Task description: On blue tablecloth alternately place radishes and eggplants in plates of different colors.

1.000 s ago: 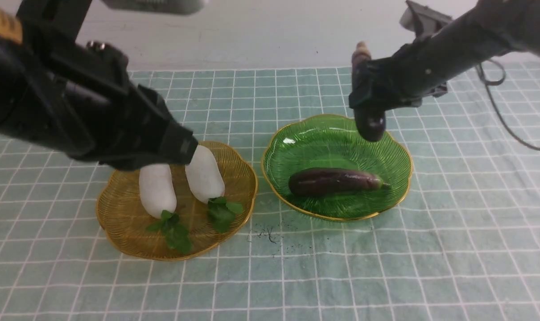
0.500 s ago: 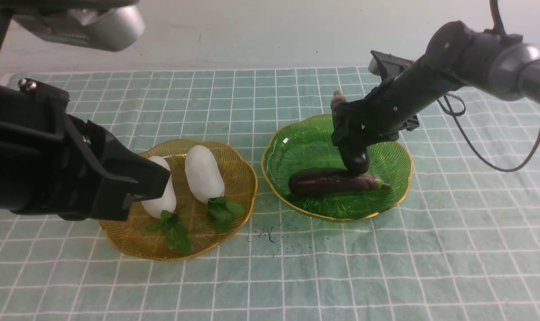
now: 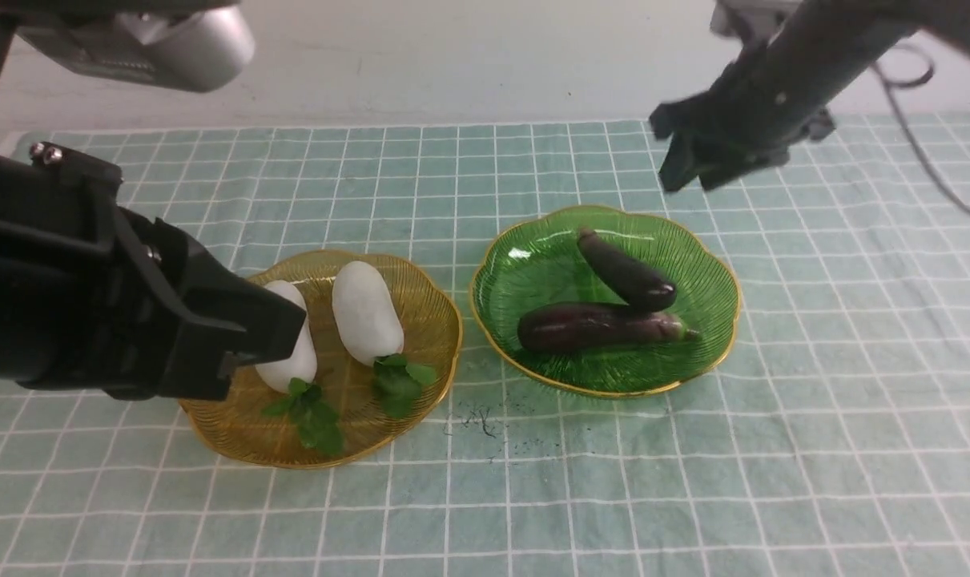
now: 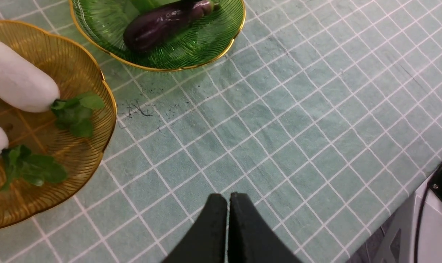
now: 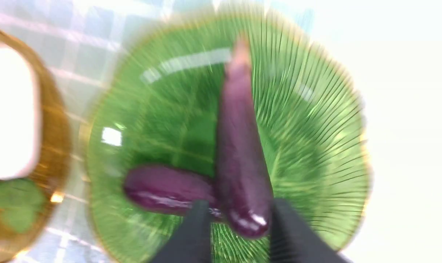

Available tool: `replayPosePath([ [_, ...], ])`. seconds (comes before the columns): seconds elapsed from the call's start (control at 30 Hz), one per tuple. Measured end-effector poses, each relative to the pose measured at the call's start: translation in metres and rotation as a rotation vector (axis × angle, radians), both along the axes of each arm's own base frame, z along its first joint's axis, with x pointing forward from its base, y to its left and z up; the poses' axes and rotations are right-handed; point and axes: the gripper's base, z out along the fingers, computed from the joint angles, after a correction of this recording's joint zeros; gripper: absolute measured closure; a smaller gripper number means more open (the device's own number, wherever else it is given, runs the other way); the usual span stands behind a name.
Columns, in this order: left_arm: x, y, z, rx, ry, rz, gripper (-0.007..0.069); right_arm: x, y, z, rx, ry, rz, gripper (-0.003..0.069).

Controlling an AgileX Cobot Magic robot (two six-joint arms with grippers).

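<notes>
My right hand (image 3: 690,172) hung empty, jaws apart, above the far side of the green plate (image 3: 533,256). Both eggplants lay there, one (image 3: 625,276) propped slantwise on the other (image 3: 601,327). I judged a jolt could roll it toward the rim. Both radishes (image 3: 364,312) lay in the amber plate (image 3: 432,320). Only the left wrist view showed my left hand (image 4: 227,204) closed on nothing over bare tablecloth (image 4: 297,109). The right wrist view was blurred.
</notes>
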Motion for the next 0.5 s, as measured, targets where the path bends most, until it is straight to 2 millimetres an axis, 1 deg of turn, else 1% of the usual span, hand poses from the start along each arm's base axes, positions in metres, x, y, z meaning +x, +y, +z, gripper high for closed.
replayPosePath([
  [0.03,0.0,0.0,0.0,0.001,0.002,-0.001,0.0632,-0.008,-0.003,0.016,-0.002,-0.036,-0.003,0.0543],
  [0.07,0.0,0.0,0.0,0.002,0.004,-0.001,0.0632,-0.024,-0.007,0.041,0.002,-0.094,-0.011,0.0595],
  [0.1,-0.001,0.0,-0.001,0.004,0.007,-0.003,0.0632,-0.046,-0.012,0.07,0.01,-0.161,-0.021,0.0632],
  [0.13,-0.001,0.0,-0.001,0.006,0.009,-0.004,0.0632,-0.07,-0.018,0.097,0.017,-0.223,-0.027,0.0652],
  [0.17,-0.001,0.0,-0.001,0.007,0.012,-0.005,0.0632,-0.083,-0.021,0.108,0.022,-0.252,-0.029,0.0659],
  [0.2,-0.001,0.0,-0.001,0.009,0.014,-0.005,0.0632,-0.101,-0.025,0.122,0.028,-0.288,-0.03,0.0664],
  [0.23,-0.001,0.0,-0.001,0.01,0.016,-0.006,0.0632,-0.114,-0.028,0.131,0.032,-0.313,-0.031,0.0666],
  [0.27,-0.001,0.0,-0.001,0.01,0.015,-0.007,0.0632,-0.142,-0.033,0.145,0.04,-0.354,-0.032,0.067],
  [0.3,-0.001,0.0,-0.001,0.011,0.015,-0.008,0.0632,-0.17,-0.039,0.154,0.047,-0.385,-0.033,0.0671],
  [0.33,-0.001,0.0,-0.001,0.01,0.014,-0.007,0.0632,-0.184,-0.042,0.157,0.051,-0.401,-0.034,0.0671],
  [0.37,-0.001,0.0,-0.001,0.008,0.011,-0.006,0.0632,-0.206,-0.047,0.159,0.06,-0.435,-0.039,0.0671],
  [0.4,0.0,0.0,0.0,0.004,0.004,-0.004,0.0632,-0.234,-0.053,0.157,0.078,-0.505,-0.054,0.0673],
  [0.43,0.0,0.0,0.0,0.0,-0.002,-0.001,0.0632,-0.25,-0.057,0.154,0.091,-0.55,-0.065,0.0673],
  [0.47,0.001,0.0,0.001,-0.005,-0.01,0.002,0.0632,-0.269,-0.062,0.148,0.11,-0.612,-0.081,0.0673],
  [0.5,0.002,0.0,0.001,-0.011,-0.021,0.006,0.0632,-0.283,-0.066,0.141,0.125,-0.665,-0.095,0.0673],
])
